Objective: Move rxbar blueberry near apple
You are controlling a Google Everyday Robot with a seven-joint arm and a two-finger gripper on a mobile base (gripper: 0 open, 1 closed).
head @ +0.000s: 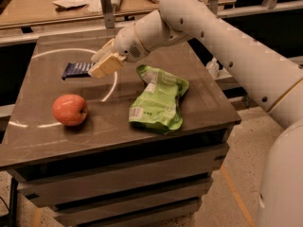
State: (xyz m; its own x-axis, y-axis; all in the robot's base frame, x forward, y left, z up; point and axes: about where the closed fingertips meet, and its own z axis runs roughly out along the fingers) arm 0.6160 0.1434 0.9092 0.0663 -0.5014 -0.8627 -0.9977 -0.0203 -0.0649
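Camera view: the white arm [213, 37] reaches from the right across the dark surface [94, 141]. A light-green snack bag [158, 98] lies crumpled right of centre. The apple [70, 109] sits front left, well apart from the bag. Over the far left, the gripper [100, 67] has its jaws clamped on the right end of the rxbar blueberry [75, 70], behind the apple.

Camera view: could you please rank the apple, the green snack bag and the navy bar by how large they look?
1. Crumpled light-green snack bag.
2. Round red-orange apple.
3. Flat navy-wrapped rxbar blueberry, partly hidden by the gripper at its right end, so less sure.
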